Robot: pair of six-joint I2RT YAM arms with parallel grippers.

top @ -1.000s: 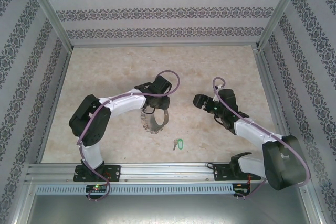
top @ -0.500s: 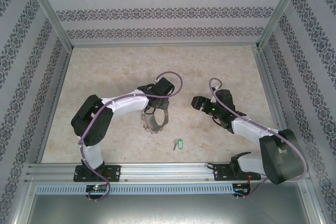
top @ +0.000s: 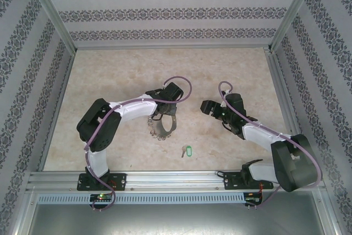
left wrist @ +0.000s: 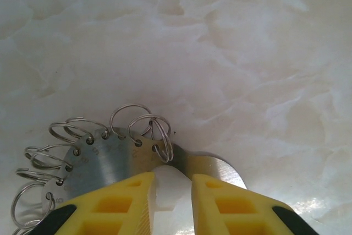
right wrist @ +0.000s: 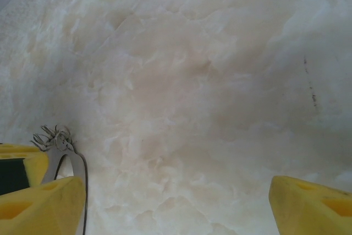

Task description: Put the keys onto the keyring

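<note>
The keyring (top: 160, 128) lies in the middle of the table, a curved silvery band (left wrist: 104, 160) with numbered holes, strung with small wire rings. My left gripper (top: 165, 115) is right over its far end. In the left wrist view its yellow fingers (left wrist: 126, 202) stand a narrow gap apart above the band, with bare table between them (left wrist: 173, 191). The keys (top: 186, 151), a small silvery key on a green tag, lie alone nearer the front edge. My right gripper (top: 206, 107) hovers to the ring's right, wide open and holding nothing (right wrist: 176, 207).
The marble-patterned tabletop (top: 231, 70) is walled in by patterned panels, with a metal rail (top: 176, 179) along the front. In the right wrist view the keyring's end (right wrist: 66, 158) and a yellow finger of the left gripper (right wrist: 33, 160) show at the lower left.
The left arm has shifted slightly while its gripper stays at the keyring. The right gripper has barely moved. Ring and keys lie where they were.
</note>
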